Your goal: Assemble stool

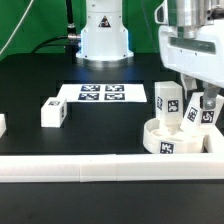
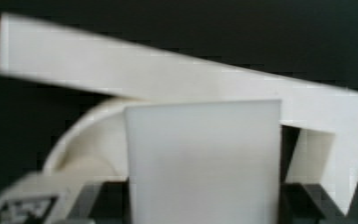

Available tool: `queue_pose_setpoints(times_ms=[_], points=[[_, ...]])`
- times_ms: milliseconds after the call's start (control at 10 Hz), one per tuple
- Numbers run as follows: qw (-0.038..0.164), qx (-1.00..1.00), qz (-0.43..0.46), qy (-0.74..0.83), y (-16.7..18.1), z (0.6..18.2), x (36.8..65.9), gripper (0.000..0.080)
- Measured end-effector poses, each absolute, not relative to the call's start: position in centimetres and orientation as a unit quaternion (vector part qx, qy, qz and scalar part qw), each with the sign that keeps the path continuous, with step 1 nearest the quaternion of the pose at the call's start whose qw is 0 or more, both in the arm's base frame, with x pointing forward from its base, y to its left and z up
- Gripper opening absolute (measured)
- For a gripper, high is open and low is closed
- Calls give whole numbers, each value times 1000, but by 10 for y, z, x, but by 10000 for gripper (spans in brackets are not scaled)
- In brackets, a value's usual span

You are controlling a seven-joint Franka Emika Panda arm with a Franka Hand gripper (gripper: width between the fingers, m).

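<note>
The round white seat disc [image 1: 172,146] lies at the exterior view's right, against the front rail. One leg block [image 1: 165,100] stands upright in it. My gripper [image 1: 199,103] is shut on a second tagged leg block [image 1: 194,116] and holds it slightly tilted over the disc's right part; whether it touches a socket is hidden. In the wrist view the held leg block [image 2: 202,150] fills the middle between my dark fingers [image 2: 101,198], with the gripper [image 2: 206,208] closed on it and the disc's curved rim [image 2: 83,140] beside it. A third leg block [image 1: 53,112] lies on the table at the left.
The marker board [image 1: 100,93] lies flat in the middle, in front of the robot base [image 1: 105,35]. A long white rail [image 1: 90,168] runs along the front edge and also shows in the wrist view [image 2: 158,60]. A small white piece [image 1: 2,125] sits at the far left edge.
</note>
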State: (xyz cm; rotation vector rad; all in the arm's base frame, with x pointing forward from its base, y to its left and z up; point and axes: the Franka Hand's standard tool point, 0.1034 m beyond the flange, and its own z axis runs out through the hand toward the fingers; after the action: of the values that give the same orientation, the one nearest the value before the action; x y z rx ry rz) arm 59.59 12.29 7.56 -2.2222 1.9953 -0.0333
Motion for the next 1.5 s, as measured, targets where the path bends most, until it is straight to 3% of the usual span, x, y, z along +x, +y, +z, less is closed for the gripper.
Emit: queue_pose_setpoints(times_ms=[600, 900, 1300, 1500], points=[[94, -591, 5, 801, 124, 76, 598, 338], [122, -477, 7, 871, 120, 75, 598, 338], [129, -465, 12, 876, 119, 74, 597, 338], [132, -492, 7, 861, 117, 80, 598, 609]])
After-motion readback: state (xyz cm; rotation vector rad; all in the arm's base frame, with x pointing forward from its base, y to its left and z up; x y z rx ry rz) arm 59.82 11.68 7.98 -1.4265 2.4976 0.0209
